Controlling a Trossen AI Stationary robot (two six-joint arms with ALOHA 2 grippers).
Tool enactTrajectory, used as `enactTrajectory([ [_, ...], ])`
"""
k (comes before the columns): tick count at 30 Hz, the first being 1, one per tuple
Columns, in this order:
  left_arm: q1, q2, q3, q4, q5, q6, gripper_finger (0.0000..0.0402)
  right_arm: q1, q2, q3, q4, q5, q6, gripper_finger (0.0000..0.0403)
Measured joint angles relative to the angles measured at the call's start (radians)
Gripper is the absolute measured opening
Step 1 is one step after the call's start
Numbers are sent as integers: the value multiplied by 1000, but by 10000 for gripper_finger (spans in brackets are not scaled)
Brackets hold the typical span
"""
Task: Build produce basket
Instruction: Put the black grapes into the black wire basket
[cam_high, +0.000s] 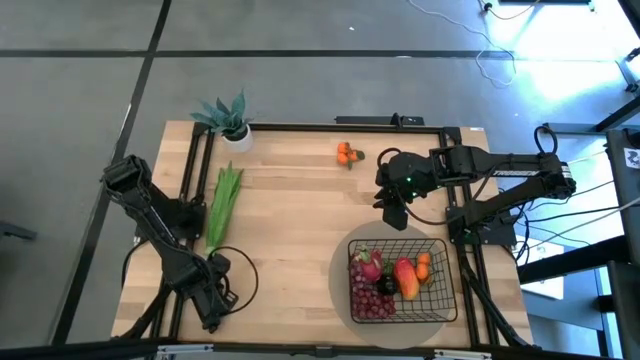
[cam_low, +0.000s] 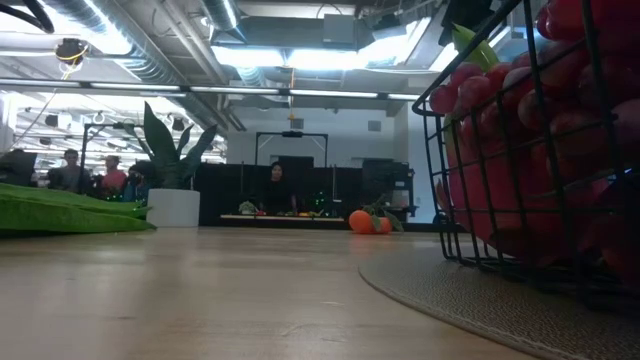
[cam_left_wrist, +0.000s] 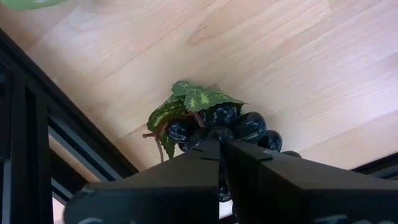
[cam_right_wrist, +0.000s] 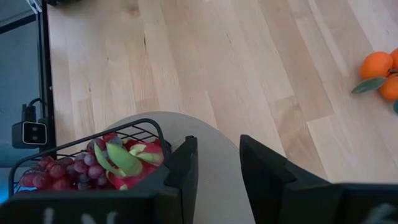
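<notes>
Left gripper (cam_left_wrist: 221, 152): near tabletop (cam_high: 290, 230) corner, jaws closed above dark grapes (cam_left_wrist: 227, 124), holding nothing. Stalk (cam_high: 222, 205): left side. Tangerines (cam_high: 347, 153): far edge. Right gripper (cam_right_wrist: 217, 162): jaws open, empty, above mat (cam_high: 340, 262). Basket (cam_high: 440, 300): on mat, part-filled.

**Four cameras, one table**

The high view looks straight down on the whole table (cam_high: 300, 190). The low view sits at tabletop height, very close to the basket (cam_low: 520, 150), facing the room. The left wrist view looks down closely past its fingers at dark grapes (cam_left_wrist: 227, 124). The right wrist view shares the tangerines (cam_right_wrist: 380, 71) with the high and low views.
</notes>
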Motion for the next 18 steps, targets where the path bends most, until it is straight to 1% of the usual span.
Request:
enactTrajectory([
  [4,0,-13,1,9,-18,39,0,0,0,0,0,0,-5,105],
  [7,1,-42,26,-11,-62,71,0,0,0,0,0,0,-5,105],
  [10,17,-53,72,-70,-102,112,0,0,0,0,0,0,-6,105],
  [14,40,-55,144,-152,-121,210,0,0,0,0,-13,-4,-7,101],
  [18,69,-55,191,-169,-161,322,0,0,0,0,-20,-69,-5,95],
])
